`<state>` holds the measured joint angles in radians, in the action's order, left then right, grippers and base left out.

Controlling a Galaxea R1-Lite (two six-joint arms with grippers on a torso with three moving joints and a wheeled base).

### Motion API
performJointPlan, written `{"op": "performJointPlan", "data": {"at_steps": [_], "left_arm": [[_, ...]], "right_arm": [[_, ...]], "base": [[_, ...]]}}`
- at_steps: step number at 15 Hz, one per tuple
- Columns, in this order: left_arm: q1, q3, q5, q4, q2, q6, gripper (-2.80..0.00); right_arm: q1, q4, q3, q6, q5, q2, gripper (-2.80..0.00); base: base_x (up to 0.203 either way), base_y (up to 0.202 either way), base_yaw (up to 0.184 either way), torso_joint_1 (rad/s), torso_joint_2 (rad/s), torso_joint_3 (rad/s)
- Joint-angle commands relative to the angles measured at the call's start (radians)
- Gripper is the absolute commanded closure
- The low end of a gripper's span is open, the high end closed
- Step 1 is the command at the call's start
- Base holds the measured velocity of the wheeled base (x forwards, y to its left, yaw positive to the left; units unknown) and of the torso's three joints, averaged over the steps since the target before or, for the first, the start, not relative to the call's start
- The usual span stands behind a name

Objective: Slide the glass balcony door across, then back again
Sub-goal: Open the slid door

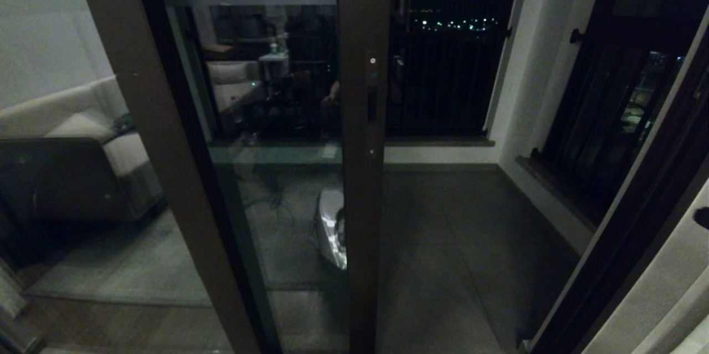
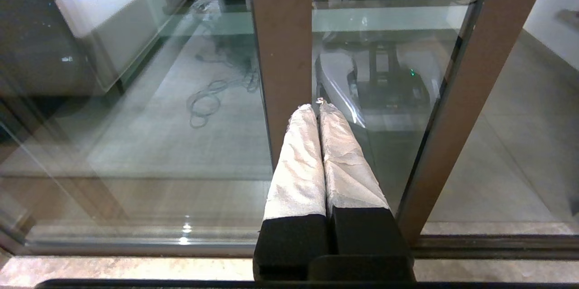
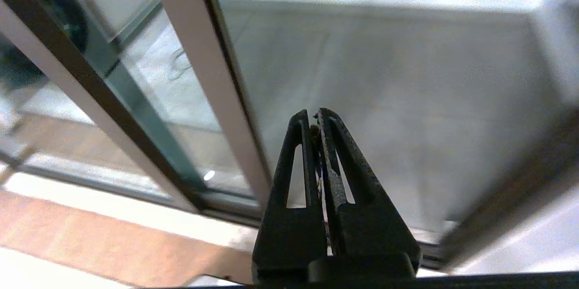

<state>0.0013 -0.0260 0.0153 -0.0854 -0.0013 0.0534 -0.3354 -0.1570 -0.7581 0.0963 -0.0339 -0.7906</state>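
Observation:
The glass balcony door (image 1: 271,121) stands partly slid to the left, its dark brown stile (image 1: 363,204) upright mid-view with a slim recessed handle (image 1: 371,102). Neither arm shows in the head view. In the left wrist view my left gripper (image 2: 316,107) is shut with nothing held. Its white-wrapped fingers (image 2: 298,162) point at the door glass between a brown upright (image 2: 280,54) and the door's stile (image 2: 466,90); contact cannot be told. My right gripper (image 3: 312,115) is shut and empty, low before the open gap beside the stile (image 3: 206,76).
The unmoving pane on the left shows a sofa (image 1: 66,121). Beyond the gap lie the balcony floor (image 1: 454,243), a dark barred window (image 1: 443,82) and a white wall corner (image 1: 520,93). A dark frame (image 1: 637,221) bounds the right. The floor track (image 2: 497,246) runs below.

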Motion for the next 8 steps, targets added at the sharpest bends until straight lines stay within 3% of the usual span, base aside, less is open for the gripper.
{"op": "performJointPlan", "data": {"at_steps": [1, 3, 6, 8], "left_arm": [[0.000, 0.000, 0.000, 0.000, 0.000, 0.000, 0.00], [0.000, 0.000, 0.000, 0.000, 0.000, 0.000, 0.00], [0.000, 0.000, 0.000, 0.000, 0.000, 0.000, 0.00], [0.000, 0.000, 0.000, 0.000, 0.000, 0.000, 0.00]], "right_arm": [[0.016, -0.191, -0.021, -0.019, -0.027, 0.264, 0.00], [0.092, -0.346, -0.080, -0.036, -0.041, 0.330, 0.00], [0.238, -0.385, -0.084, -0.106, -0.016, 0.402, 0.00], [0.358, -0.409, -0.081, -0.141, 0.097, 0.471, 0.00]], "base": [[0.000, 0.000, 0.000, 0.000, 0.00, 0.000], [0.000, 0.000, 0.000, 0.000, 0.00, 0.000], [0.000, 0.000, 0.000, 0.000, 0.00, 0.000], [0.000, 0.000, 0.000, 0.000, 0.00, 0.000]]}}
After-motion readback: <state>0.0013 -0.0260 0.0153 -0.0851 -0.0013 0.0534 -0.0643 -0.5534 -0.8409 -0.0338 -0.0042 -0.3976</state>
